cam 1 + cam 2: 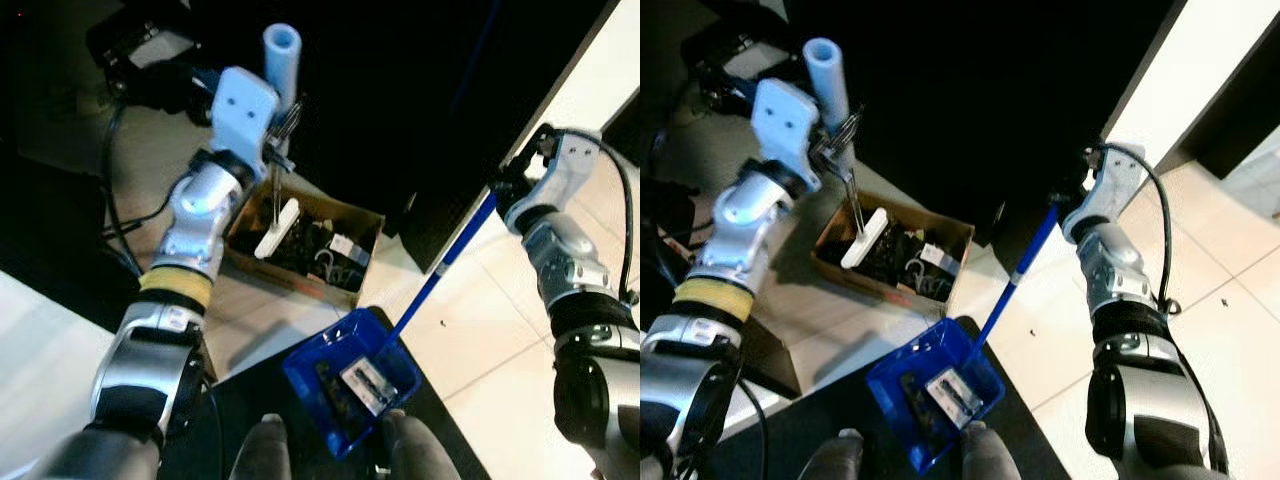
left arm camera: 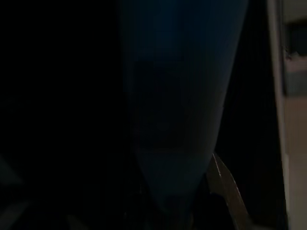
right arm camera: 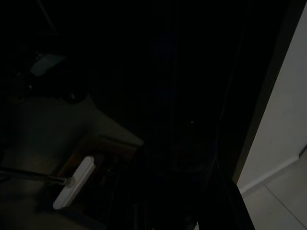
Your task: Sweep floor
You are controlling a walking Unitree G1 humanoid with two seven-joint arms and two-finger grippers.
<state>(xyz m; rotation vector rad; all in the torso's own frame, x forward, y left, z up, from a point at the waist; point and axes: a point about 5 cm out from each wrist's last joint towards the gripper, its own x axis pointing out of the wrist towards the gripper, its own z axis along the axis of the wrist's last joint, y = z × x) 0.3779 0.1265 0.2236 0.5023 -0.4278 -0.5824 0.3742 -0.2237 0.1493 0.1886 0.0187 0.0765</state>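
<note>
I saw my left gripper (image 1: 836, 140) clenched around a pale blue broom handle (image 1: 826, 70), which stuck up past the fingers. A thin metal rod (image 1: 853, 200) ran down from that grip to a white broom head (image 1: 864, 237). The head lay in a brown cardboard box (image 1: 836, 268) full of dark odds and ends. The box sat on the pale floor (image 1: 1230, 330) below the left gripper.

My right gripper (image 1: 1076, 205) was up by a dark wall, and its fingers were closed around a long blue stick (image 1: 1020, 270). The stick ran down from it to a blue dustpan (image 1: 936, 392). The pan held some dark bits and a small silver thing. It sat low, just in front of my two grey feet (image 1: 984, 455), on a black mat (image 1: 820, 425). The right wrist view was very dark, but I could make out the white head there too.
</note>
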